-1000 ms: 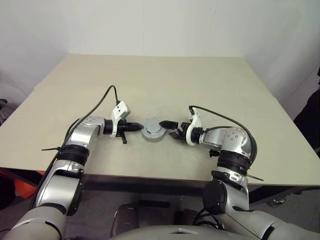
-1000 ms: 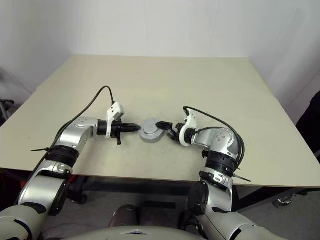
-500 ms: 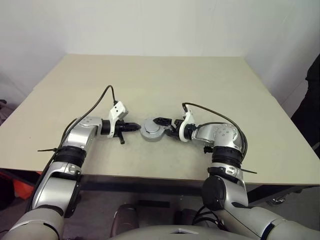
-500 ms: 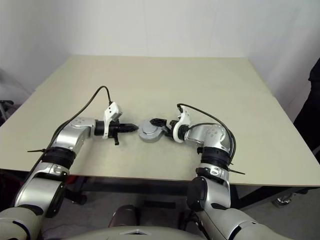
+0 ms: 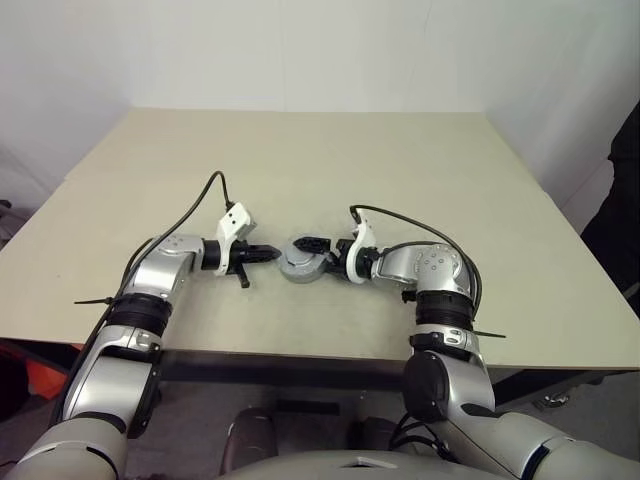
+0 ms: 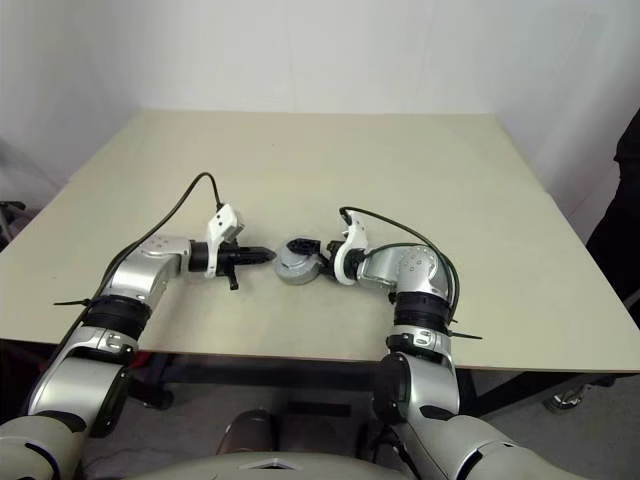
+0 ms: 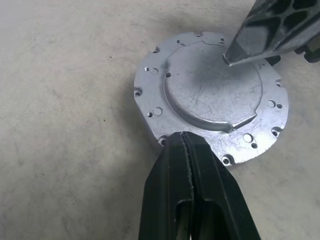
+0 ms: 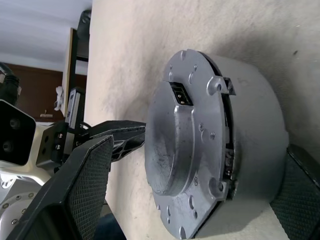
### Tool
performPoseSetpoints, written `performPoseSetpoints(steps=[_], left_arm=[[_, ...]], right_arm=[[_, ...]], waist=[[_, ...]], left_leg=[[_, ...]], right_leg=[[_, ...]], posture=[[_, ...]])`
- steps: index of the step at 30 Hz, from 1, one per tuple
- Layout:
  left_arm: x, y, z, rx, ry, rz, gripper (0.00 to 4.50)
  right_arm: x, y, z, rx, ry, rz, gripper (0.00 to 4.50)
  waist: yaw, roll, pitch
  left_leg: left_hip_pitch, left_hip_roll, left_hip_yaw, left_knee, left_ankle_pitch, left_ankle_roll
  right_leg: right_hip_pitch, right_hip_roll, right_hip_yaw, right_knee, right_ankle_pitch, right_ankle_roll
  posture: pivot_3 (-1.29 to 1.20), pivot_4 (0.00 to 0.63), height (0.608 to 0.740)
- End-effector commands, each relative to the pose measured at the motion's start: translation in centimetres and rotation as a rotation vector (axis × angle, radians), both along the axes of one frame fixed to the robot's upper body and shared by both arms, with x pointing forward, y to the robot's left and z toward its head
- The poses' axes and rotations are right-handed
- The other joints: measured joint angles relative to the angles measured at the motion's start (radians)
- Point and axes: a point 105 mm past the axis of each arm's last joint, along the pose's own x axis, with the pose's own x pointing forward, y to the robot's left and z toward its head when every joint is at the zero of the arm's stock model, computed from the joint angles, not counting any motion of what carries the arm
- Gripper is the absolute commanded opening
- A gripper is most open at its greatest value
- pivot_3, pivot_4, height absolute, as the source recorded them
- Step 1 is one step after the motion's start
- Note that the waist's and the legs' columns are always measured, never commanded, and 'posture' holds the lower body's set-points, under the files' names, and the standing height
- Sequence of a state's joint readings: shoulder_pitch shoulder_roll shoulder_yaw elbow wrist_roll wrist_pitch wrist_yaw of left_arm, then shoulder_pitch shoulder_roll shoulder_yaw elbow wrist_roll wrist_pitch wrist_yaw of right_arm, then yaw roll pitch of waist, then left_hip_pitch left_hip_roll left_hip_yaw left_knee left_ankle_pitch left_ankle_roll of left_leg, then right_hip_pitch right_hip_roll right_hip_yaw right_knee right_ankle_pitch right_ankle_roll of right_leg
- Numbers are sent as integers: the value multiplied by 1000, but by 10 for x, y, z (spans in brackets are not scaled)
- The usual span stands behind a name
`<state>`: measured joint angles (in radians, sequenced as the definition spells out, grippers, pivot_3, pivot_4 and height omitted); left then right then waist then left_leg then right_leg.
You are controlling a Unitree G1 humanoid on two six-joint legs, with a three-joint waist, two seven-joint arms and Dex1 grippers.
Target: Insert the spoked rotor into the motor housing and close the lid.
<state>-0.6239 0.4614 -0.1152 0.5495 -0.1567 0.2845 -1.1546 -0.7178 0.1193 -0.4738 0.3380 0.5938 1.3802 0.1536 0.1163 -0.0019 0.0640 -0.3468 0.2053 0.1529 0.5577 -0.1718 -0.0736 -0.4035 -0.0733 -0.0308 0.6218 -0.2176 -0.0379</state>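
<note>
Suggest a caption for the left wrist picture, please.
The shut left hand noses up to the grey lid on the table, a right-hand fingertip over its far side.

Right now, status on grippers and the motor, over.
Left gripper shut, tip at the lid's edge. Right gripper open, fingers straddling the motor housing. Lid on the housing. Nothing in the way on the table.

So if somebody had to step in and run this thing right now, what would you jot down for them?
Left pincer: shut, empty, tips at the rim of the lid.
Right pincer: open, straddling the motor housing from the other side, one finger over the lid.
Lid sits on the housing, mid-table; the gap at its edge suggests it is not fully seated.
Rotor presumably already inside.
Left: press the lid home, withdraw.
</note>
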Motion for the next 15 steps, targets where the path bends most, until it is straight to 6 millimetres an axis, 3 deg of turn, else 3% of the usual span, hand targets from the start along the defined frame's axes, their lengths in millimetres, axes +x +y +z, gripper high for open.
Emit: performPoseSetpoints(steps=[1, 4, 11, 15], left_arm=[[3, 2, 8, -5, -23, 4, 0], [3, 2, 8, -6, -24, 4, 0], [3, 2, 8, -5, -28, 4, 0], [3, 0, 8, -4, -29, 0, 0]], right_arm=[[-13, 53, 21, 111, -21, 134, 4467], [-12, 55, 19, 111, -16, 129, 4467], [-8, 51, 22, 120, -29, 116, 2261], [-7, 48, 26, 142, -41, 104, 2041]], waist=[[-5, 0, 0], [-15, 0, 0], [-21, 0, 0], [-20, 0, 0]], left_leg=[[0, 0, 0, 0, 0, 0], [0, 0, 0, 0, 0, 0], [-2, 0, 0, 0, 0, 0], [-2, 0, 0, 0, 0, 0]], right_leg=[[0, 0, 0, 0, 0, 0], [0, 0, 0, 0, 0, 0], [-2, 0, 0, 0, 2, -3], [-2, 0, 0, -1, 2, -3]], posture=[[0, 0, 740], [0, 0, 740], [0, 0, 740], [0, 0, 740]])
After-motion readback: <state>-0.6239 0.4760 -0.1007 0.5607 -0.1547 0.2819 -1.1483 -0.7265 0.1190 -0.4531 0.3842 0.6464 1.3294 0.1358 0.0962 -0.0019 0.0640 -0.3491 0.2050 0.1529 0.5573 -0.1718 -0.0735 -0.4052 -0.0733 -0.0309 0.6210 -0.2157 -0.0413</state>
